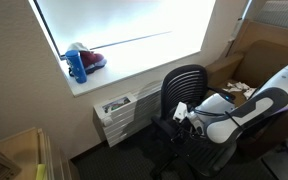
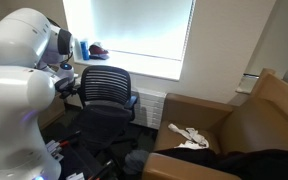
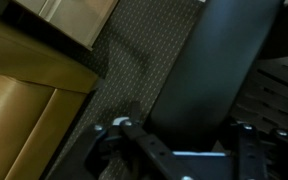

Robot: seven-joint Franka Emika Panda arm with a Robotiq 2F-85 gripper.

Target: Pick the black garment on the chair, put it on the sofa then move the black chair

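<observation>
Black swivel office chair with ribbed backrest [image 2: 106, 88]: upright, near sofa. Large black cloth garment [image 2: 249, 165]: lying on brown upholstered sofa [image 2: 272, 108]. Gripper [image 3: 182, 132]: jaws part-spread astride chair's dark edge; grip cannot be told

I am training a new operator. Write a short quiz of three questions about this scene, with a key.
1. True or false: the black garment lies on the chair.
2. What stands on the windowsill? A) a blue bottle B) a lamp C) a plant
3. Fill in: the gripper is close to the black ____.
Key: 1 false, it lies on the sofa; 2 A; 3 chair.
</observation>
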